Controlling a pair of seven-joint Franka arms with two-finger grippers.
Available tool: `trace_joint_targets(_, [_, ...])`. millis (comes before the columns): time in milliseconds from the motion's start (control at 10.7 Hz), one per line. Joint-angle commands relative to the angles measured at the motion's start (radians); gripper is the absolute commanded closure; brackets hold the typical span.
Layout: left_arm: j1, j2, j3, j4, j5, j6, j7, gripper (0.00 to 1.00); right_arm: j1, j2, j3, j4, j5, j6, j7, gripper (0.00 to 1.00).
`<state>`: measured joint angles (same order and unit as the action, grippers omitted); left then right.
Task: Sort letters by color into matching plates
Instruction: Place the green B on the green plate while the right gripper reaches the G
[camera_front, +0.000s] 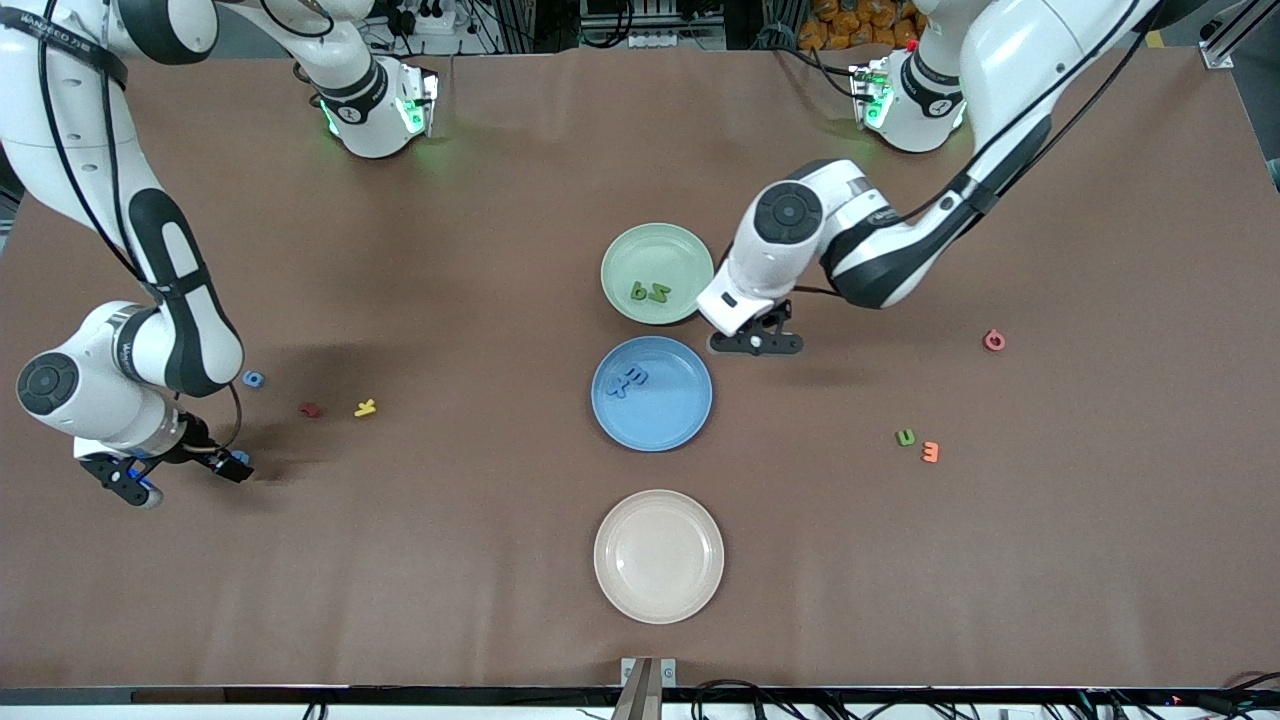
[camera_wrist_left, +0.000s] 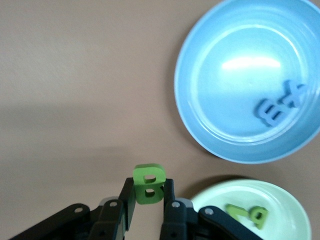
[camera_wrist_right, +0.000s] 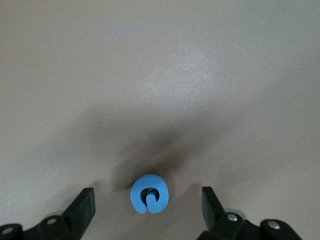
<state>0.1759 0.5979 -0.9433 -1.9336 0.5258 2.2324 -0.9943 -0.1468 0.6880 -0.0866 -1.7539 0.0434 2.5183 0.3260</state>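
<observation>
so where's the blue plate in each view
front view: blue plate mid-table, between the green plate and the beige plate.
left wrist view: blue plate fills the upper corner, two blue letters in it.
right wrist view: not in it.
shared landmark: the green plate beside it.

left gripper (camera_wrist_left: 148, 207) clamped shut, right gripper (camera_wrist_right: 147, 212) spread wide, low

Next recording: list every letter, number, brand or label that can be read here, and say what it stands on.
"B": green letter held in the left gripper.
"X" and "B": blue letters lying in the blue plate.
Two green letters in the green plate: shapes unclear.
Blue letter between the open fingers of the right gripper: a curled shape, not sure which.
Arm lettering and the loose table letters: too small.
</observation>
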Motion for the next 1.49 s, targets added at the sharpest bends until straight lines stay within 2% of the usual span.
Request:
trace_joint_targets(0, [-0.108,0.020,0.009,0.016,-0.023,-0.020,-0.167,1.00,-0.014,0.018,0.008,-0.004,0.009,0.034,-0.008,0.23])
trace_joint_targets(280, [-0.171,0.054,0.011,0.016,-0.023,-0.011,-0.256,1.00,-0.014,0.025,0.008,-0.004,0.009,0.043,-0.012,0.40])
trace_joint_targets(373, [-0.206,0.083,0.012,0.025,-0.018,0.003,-0.277,1.00,-0.017,0.025,0.008,-0.004,0.007,0.043,-0.012,0.48])
trace_joint_targets(466, [-0.244,0.097,0.035,0.041,-0.018,0.019,-0.308,1.00,-0.017,0.024,0.008,-0.004,0.007,0.043,-0.012,0.58])
trace_joint_targets(652, [-0.378,0.108,0.116,0.091,-0.036,0.030,-0.381,1.00,-0.019,0.025,0.008,-0.004,0.007,0.043,-0.013,0.70])
trace_joint_targets(839, [-0.456,0.111,0.184,0.102,-0.055,0.030,-0.405,1.00,-0.017,0.025,0.008,-0.004,0.007,0.043,-0.013,0.80])
trace_joint_targets(932, [-0.476,0.117,0.202,0.104,-0.049,0.030,-0.397,0.58,-0.014,0.025,0.010,-0.004,-0.003,0.040,-0.021,0.83])
trace_joint_targets(1025, [-0.480,0.118,0.214,0.111,-0.046,0.030,-0.393,0.01,-0.008,0.019,0.010,-0.001,-0.020,0.031,-0.086,0.84])
trace_joint_targets(1211, [-0.489,0.128,0.218,0.148,-0.038,0.030,-0.382,0.00,0.003,-0.008,0.011,0.019,-0.030,-0.033,-0.197,0.86])
trace_joint_targets(1398, [-0.440,0.117,0.228,0.153,-0.035,0.030,-0.284,0.00,0.035,-0.016,0.021,0.079,-0.031,-0.123,-0.208,0.86])
